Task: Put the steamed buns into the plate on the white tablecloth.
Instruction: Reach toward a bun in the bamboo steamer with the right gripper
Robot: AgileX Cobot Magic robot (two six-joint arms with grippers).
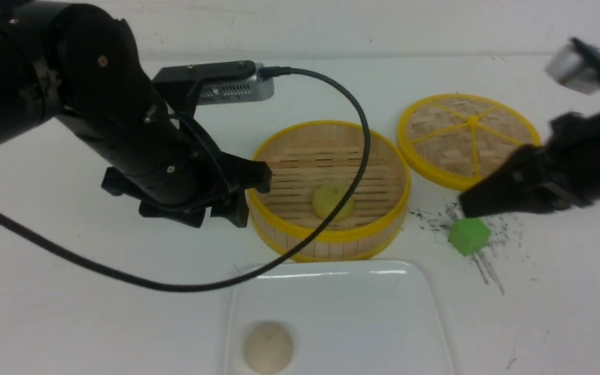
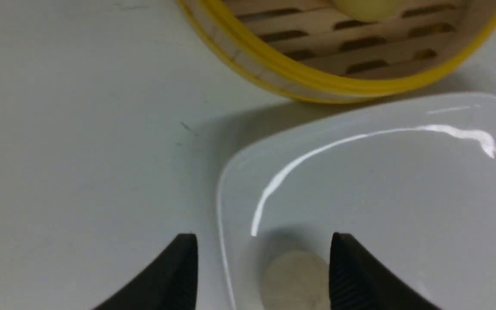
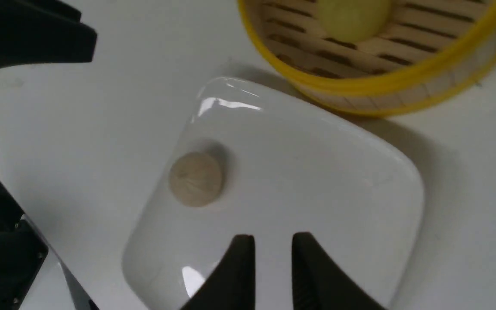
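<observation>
Steamed buns [image 1: 268, 348]: domed, one beige (other yellowish).

One bun [image 1: 268, 348] on the plate [image 1: 352, 317], another (behind) in the steamer [image 1: 328, 234].

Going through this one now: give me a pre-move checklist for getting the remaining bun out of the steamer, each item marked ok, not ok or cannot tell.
1. Off-white round bun on the glossy white rounded-square plate: ok.
2. Pale yellow round bun on the plate: not ok, it sits in the round yellow-rimmed bamboo steamer.
3. Steamer uncovered: ok, the woven yellow-rimmed lid lies beside it.
4. Right gripper open and empty: ok, its fingertips stand apart with nothing between them.
5. Left gripper clear of the off-white bun's top: ok, the fingertips are well above it.
</observation>
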